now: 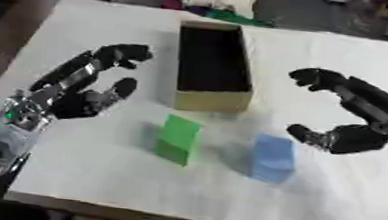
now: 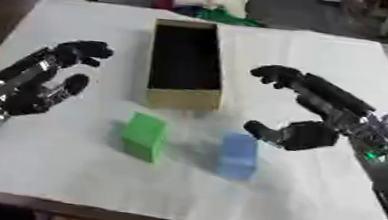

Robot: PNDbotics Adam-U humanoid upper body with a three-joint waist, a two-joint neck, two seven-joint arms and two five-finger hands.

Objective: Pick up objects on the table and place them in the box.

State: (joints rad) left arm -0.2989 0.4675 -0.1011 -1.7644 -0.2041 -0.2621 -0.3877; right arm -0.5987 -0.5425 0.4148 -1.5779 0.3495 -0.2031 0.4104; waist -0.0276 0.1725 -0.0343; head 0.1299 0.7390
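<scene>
A white bench (image 1: 91, 27) fills most of both views, its near edge running along the bottom and clutter showing beyond its far edge. On it, toward the far middle, stands an open box (image 1: 212, 99) with tan walls and a dark inside; it lies lengthwise away from the robot, and nothing can be made out inside it.

The left hand (image 1: 80, 99) comes in from the lower left and hovers over the bench to the left of the box, well apart from both blocks. Its fingers are spread and only lightly bent, thumb apart, and it holds nothing. The right hand (image 2: 314, 135) reaches in from the right, fingers arched above and thumb below in a wide released curve. Its thumb tip is just beside the upper right of the blue block, but whether it touches cannot be told; nothing sits in its grasp.

Two blocks stand on the bench in front of the box, near each other but apart. The blue block (image 1: 272, 157) is to the right, the green block (image 1: 177, 139) to the left, just before the box's near wall.
</scene>
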